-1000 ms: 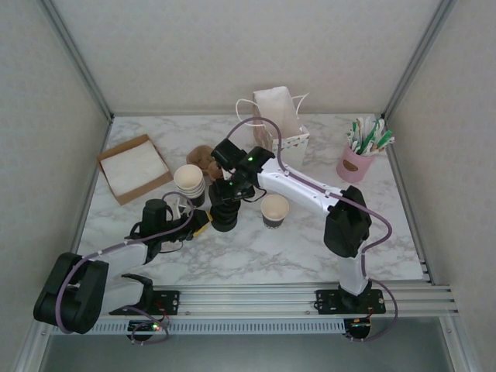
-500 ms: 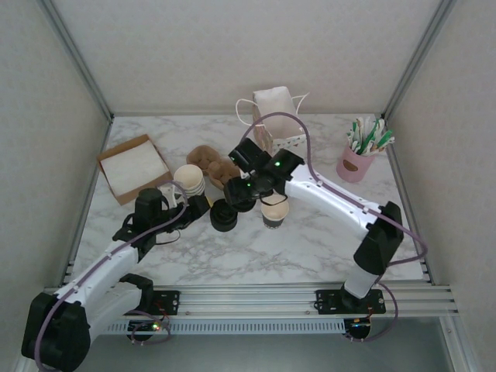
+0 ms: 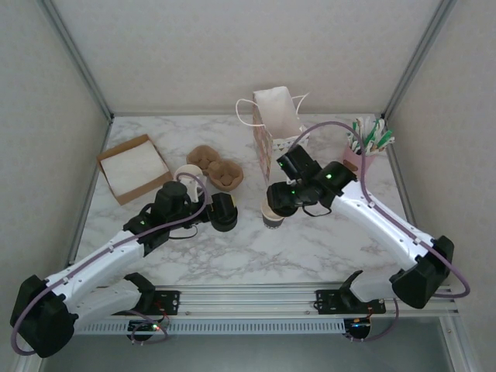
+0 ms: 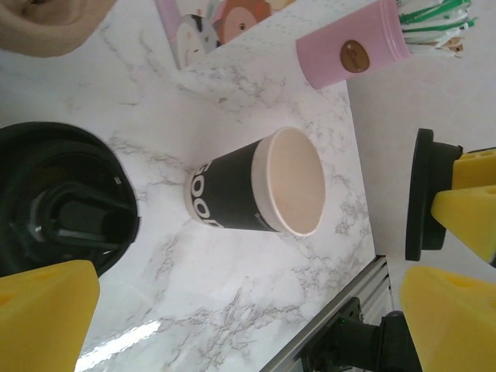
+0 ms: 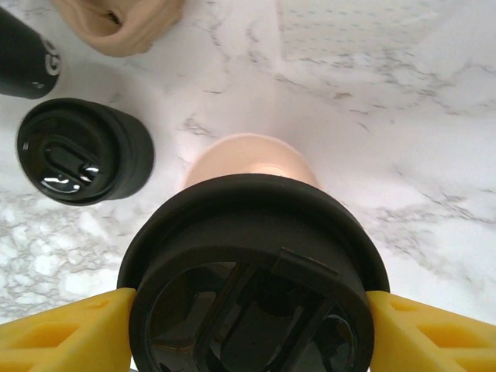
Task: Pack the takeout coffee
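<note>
The takeout coffee's paper cup (image 3: 271, 218) (image 4: 256, 186) stands upright on the marble, black outside, cream inside, with its top uncovered. My right gripper (image 3: 280, 197) (image 5: 252, 310) is shut on a round black lid (image 5: 252, 271) (image 4: 423, 194), which hangs just above the cup's mouth (image 5: 248, 159) and apart from it. My left gripper (image 3: 208, 211) (image 4: 248, 318) is open with nothing between its yellow fingers (image 4: 43, 314). It sits beside the pile of black lids (image 3: 224, 211) (image 4: 66, 198).
A stack of nested cups (image 3: 184, 172) (image 5: 27, 54) stands behind the left arm. Brown cup carriers (image 3: 215, 167), a napkin box (image 3: 133, 167), a white paper bag (image 3: 275, 124) and a pink holder of stirrers (image 3: 359, 155) (image 4: 353, 54) line the back.
The right arm lifted a lid off the pile and swung right to hang over the cup. The left gripper opened wide and moved up beside the lid pile.
</note>
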Robot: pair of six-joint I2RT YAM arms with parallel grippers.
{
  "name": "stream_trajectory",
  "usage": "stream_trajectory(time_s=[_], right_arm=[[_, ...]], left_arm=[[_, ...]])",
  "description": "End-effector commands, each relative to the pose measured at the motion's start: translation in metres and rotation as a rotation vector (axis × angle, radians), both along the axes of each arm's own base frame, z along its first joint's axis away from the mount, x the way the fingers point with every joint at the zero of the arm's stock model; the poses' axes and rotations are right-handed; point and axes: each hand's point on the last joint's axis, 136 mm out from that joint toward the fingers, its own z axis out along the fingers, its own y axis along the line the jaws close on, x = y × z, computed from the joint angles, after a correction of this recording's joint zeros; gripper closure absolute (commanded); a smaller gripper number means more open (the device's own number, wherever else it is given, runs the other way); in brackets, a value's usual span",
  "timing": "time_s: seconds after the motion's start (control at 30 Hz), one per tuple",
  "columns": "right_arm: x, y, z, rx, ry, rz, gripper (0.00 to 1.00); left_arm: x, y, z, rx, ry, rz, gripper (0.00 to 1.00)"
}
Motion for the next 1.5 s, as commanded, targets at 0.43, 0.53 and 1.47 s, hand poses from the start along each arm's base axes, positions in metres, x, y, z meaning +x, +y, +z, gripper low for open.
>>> stream_trajectory(time_s=[0.43, 0.53, 1.47], right_arm=[[0.011, -0.002, -0.028, -0.016, 0.108, -0.020, 0.30], [0.013, 0.005, -0.033, -0.036, 0.125, -0.004, 0.30], [0.015, 0.034, -0.058, -0.175, 0.219, 0.061, 0.29]], left_arm=[[0.020, -0.028, 0.019, -0.023, -0.157, -0.047, 0.00], [0.018, -0.026, 0.015, -0.020, -0.161, -0.048, 0.00], [0.012, -0.008, 0.007, -0.008, -0.172, -0.021, 0.00]])
